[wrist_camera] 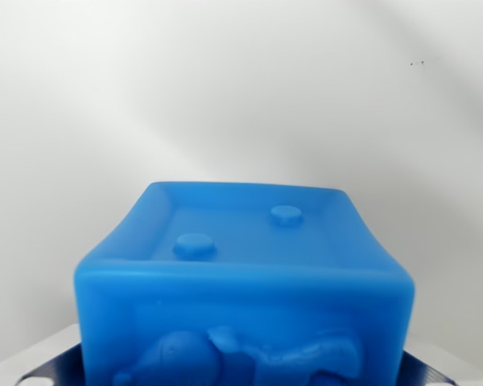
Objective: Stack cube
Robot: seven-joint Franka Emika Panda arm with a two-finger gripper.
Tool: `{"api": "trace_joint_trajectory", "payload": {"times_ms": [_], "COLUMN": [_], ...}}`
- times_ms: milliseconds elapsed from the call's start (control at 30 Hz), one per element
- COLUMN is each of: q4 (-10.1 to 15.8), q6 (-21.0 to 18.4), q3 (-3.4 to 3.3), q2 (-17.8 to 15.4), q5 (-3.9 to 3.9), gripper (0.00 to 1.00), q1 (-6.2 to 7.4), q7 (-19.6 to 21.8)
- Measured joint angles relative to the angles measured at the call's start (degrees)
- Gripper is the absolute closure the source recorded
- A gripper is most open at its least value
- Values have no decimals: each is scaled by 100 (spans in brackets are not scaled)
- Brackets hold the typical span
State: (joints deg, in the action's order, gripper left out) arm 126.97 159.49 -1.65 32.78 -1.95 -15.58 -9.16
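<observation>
Cube (245,297): a blue cube fills the lower middle of the wrist view, very close to the camera.
Jaws: you cannot see the finger tips, so it is hard to tell how far apart they are or if they hold the cube.
Fingers: a dark, ribbed bit (52,370) pokes out at the bottom on the wrist view's left, touching the cube's lower side. Another dark ribbed bit (425,371) pokes out at the bottom on the wrist view's right, also tight against the cube. The cube sits between these two bits.
Cube top: the top face has a raised edge all round and a flat dip inside.
Bumps: two small round bumps stand up in the dip. One bump (195,245) is nearer the camera and to the wrist view's left. The other bump (286,214) is farther back and to the wrist view's right.
Cube front: the face that looks at the camera has a lumpy raised shape (241,358) on it, cut off by the bottom edge. What the shape is cannot be told.
Cube edges: soft and rounded, and a bit shiny.
Cube bottom: hidden, so you cannot tell what it rests on.
Background (241,88): plain, pale grey-white, with soft light bands across it.
Specks (417,63): two tiny dark dots sit high up on the wrist view's right.
</observation>
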Motion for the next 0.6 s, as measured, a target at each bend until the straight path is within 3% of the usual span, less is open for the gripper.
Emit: {"api": "trace_joint_trajectory", "payload": {"times_ms": [600], "q4": [48], "q6": [-99], "q3": [-1], "q2": [-164], "q5": [0], "gripper": [100], "q1": [0], "q7": [0]}}
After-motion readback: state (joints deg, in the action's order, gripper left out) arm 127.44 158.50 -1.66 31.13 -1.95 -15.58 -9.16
